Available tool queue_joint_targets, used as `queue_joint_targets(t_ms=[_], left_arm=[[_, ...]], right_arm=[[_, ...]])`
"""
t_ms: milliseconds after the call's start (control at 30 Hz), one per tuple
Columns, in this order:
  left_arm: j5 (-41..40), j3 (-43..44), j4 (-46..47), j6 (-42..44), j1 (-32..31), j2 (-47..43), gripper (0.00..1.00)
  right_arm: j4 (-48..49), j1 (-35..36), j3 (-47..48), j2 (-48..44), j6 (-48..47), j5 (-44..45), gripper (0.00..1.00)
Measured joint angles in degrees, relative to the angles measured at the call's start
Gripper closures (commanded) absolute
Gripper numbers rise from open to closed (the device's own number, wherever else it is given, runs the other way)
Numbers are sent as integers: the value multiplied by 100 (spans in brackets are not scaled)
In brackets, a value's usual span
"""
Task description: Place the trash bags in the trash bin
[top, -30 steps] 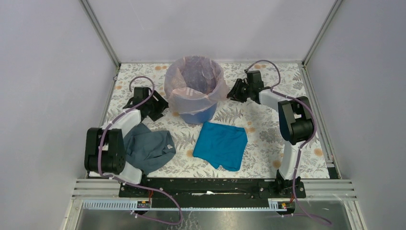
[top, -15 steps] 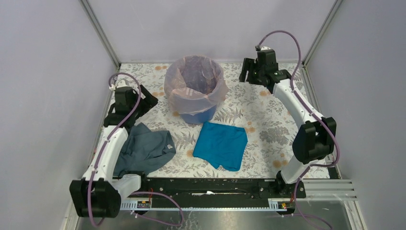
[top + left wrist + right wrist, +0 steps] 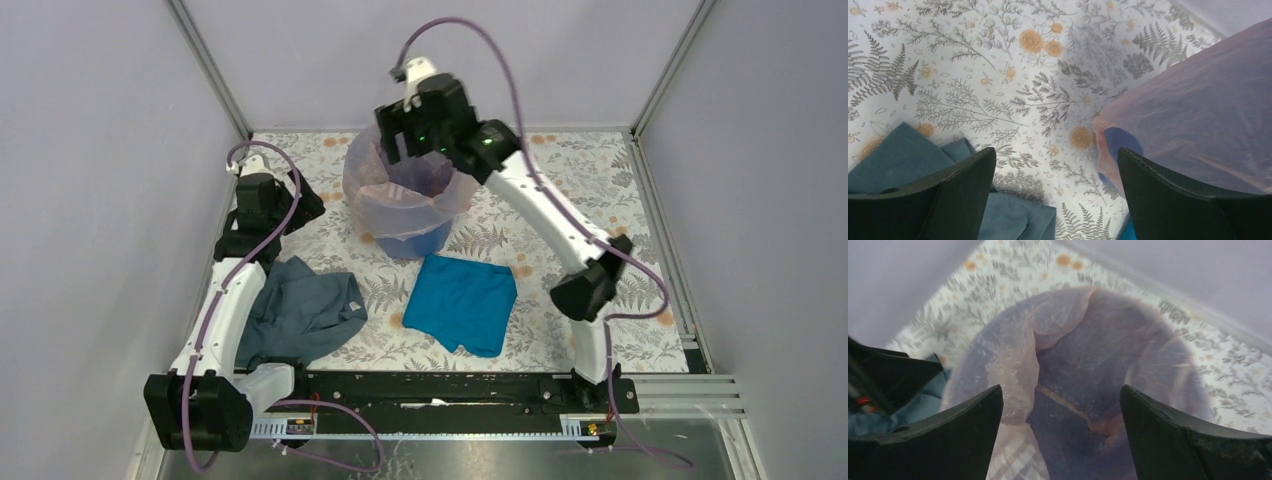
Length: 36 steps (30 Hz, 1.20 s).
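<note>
The blue trash bin [image 3: 418, 240] stands at the back middle of the floral table. A translucent pink trash bag [image 3: 398, 205] lines it and is folded over its rim. My right gripper [image 3: 408, 150] hangs open and empty above the bin's mouth. Its wrist view looks down into the bag [image 3: 1013, 365] between its open fingers [image 3: 1060, 387]. My left gripper [image 3: 285, 222] is open and empty to the left of the bin, above the table. Its wrist view shows the gripper [image 3: 1055, 150], the bag's outer side [image 3: 1198, 120] and a patch of blue bin wall [image 3: 1115, 142].
A teal cloth [image 3: 462, 300] lies in front of the bin. A grey-blue cloth [image 3: 300, 310] lies at the front left, under my left arm, and shows in the left wrist view [image 3: 893, 160]. Grey walls enclose the table on three sides.
My right arm rose from the right of the bin and swung left over its mouth. My left arm lifted and drew back from the bin, then stayed nearly still.
</note>
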Motion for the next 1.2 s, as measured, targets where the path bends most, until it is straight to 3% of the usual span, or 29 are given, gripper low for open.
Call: queue_joint_targets(t_ms=[367,567,867,967,1100,1200], left_arm=[[-151,-348,120,240,-131,0,5],[-2,-448,245,271,-192,0,6],[483,-457,407,111,-203,317,18],[866,-455,428,-201,-144,765,22],[1482,-455,531,-634,-66,1364,27],[1779,-455,658,-850,-59,1606,28]], right_arm=[[-284,304,39,1707,-22,219,11],[-258,334,42,1779,70,225,9],[-256,334,-275,1143,17,452,9],[-142,337,-472,706,-101,691,17],[116,337,-468,579,-271,992,37],[243,337,-474,730,-437,1263,42]])
